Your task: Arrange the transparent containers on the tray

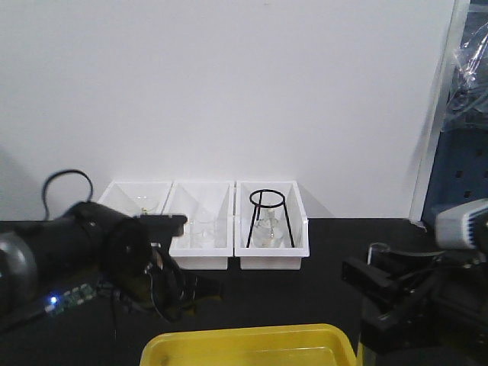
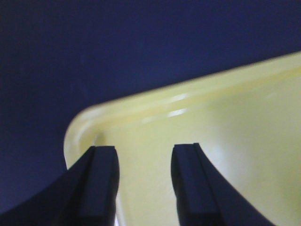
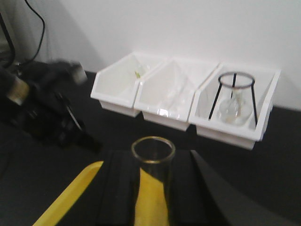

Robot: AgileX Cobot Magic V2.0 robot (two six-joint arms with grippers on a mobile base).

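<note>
Clamping a glass tube (image 3: 153, 175) upright, open end up, in the right gripper (image 3: 151, 200) at the yellow tray (image 1: 248, 334)'s right edge, the left gripper (image 2: 143, 181) hanging spread and empty over its left corner.

tray (image 1: 248, 334) bright yellow | bins (image 1: 200, 261) white | tabletop (image 1: 305, 297) black | test tube (image 3: 153, 186) clear

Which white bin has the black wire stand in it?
The bin at the right end of the row in the front view. The black wire stand sits inside it with a glass flask under it; the middle bin and left-end bin have no stand.
</note>
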